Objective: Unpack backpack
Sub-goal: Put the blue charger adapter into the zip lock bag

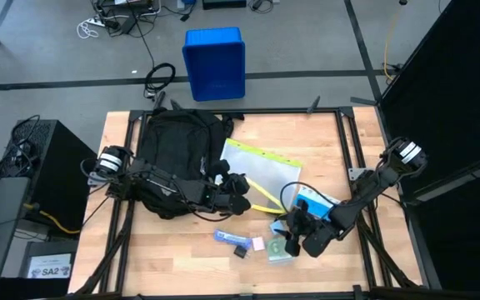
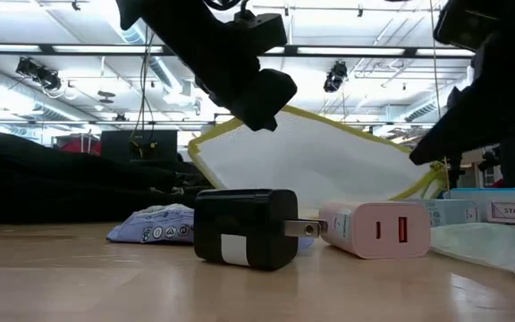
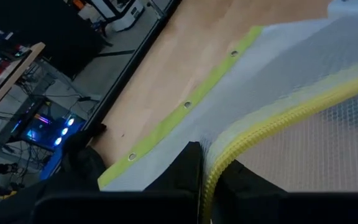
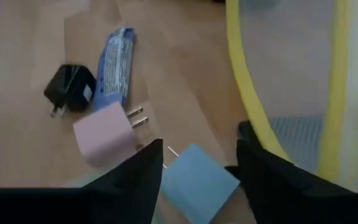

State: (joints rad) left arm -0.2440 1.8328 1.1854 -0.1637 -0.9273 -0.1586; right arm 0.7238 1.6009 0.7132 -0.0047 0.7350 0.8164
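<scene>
The black backpack lies on the table's far left. My left arm reaches across it, and my left gripper is shut on a white mesh pouch with yellow edging. My right gripper hovers open near the table's front right. Its fingers stand on either side of a light blue charger, and I cannot tell whether they touch it. A pink charger, a black charger and a blue packet lie on the table just left of it. My left gripper pinches the pouch's yellow zipper edge between its two fingers. It comes from the table's left, slanting downward. The held edge is raised and the pouch slopes down from it; the chargers hide its lower edge in the low view.
A white and blue box lies on the table beside my right arm. A blue bin stands on the floor beyond the far edge. A clear plastic wrapper lies at the front right. Bare wood shows along the near edge.
</scene>
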